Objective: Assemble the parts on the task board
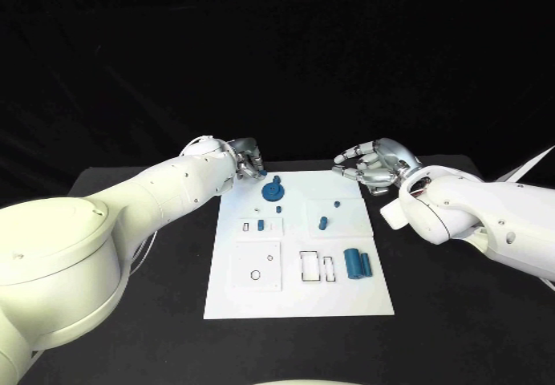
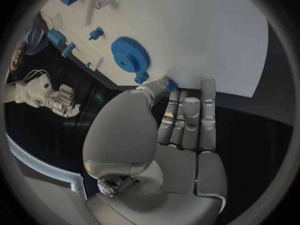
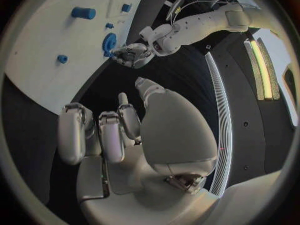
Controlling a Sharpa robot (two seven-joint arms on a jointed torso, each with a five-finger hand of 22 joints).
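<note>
My left hand (image 1: pixel 248 163) sits at the far left corner of the task board (image 1: pixel 298 297), fingers laid nearly straight and close together, thumb tip reaching over the board's edge. In the left wrist view a small blue part (image 2: pixel 169 84) shows right at the thumb tip (image 2: pixel 156 87) and the fingertips. It looks pinched there, though I cannot tell how firmly. Just beyond it the blue gear (image 1: pixel 273 190) lies flat on the board, with a small blue knob (image 2: pixel 141 77) at its rim.

The chief risk I see is that pinch. The piece is tiny against my fingers, so a slight roll of the thumb could flick it off the board's edge onto the black bench (image 1: pixel 151 321), where it would be hard to recover. The gear is close enough that my fingers could nudge it and spoil its seating as I move.

Toward the middle of the board stand small blue pegs (image 1: pixel 324 222) among marked outlines, and near the board's right edge two blue cylinders (image 1: pixel 358 264) lie side by side. They are round and would roll if bumped.

My right hand (image 1: pixel 372 167) hovers off the far right corner of the board, fingers curled inward around nothing. If it drops in while the left is working, the two could crowd the far edge.
</note>
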